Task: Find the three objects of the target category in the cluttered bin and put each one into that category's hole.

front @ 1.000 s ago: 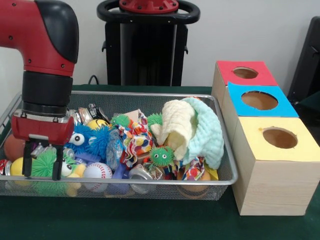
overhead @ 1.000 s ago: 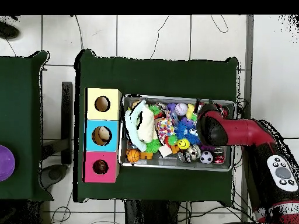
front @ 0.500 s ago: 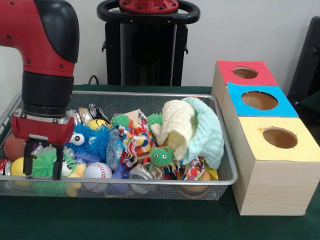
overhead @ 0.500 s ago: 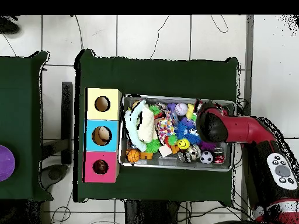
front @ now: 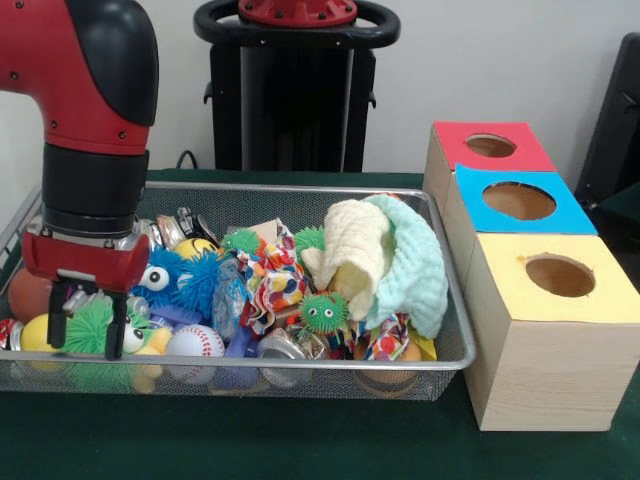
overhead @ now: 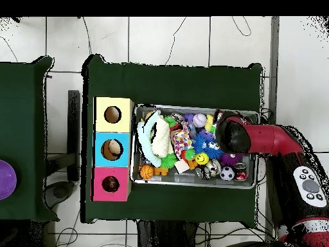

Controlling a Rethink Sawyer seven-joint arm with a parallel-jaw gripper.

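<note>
Gripper (front: 87, 335) stands in the wire-mesh bin (front: 455, 330) at its end farthest from the boxes, fingers parted around a spiky green ball (front: 88, 326), not visibly clamped. Target category unclear. Recommend closing squarely on the soft spikes and lifting straight. Beyond lie fuzzy blue toy (front: 180, 281), quilted cloths (front: 385, 262) and the wooden hole boxes (front: 545, 330).
</note>
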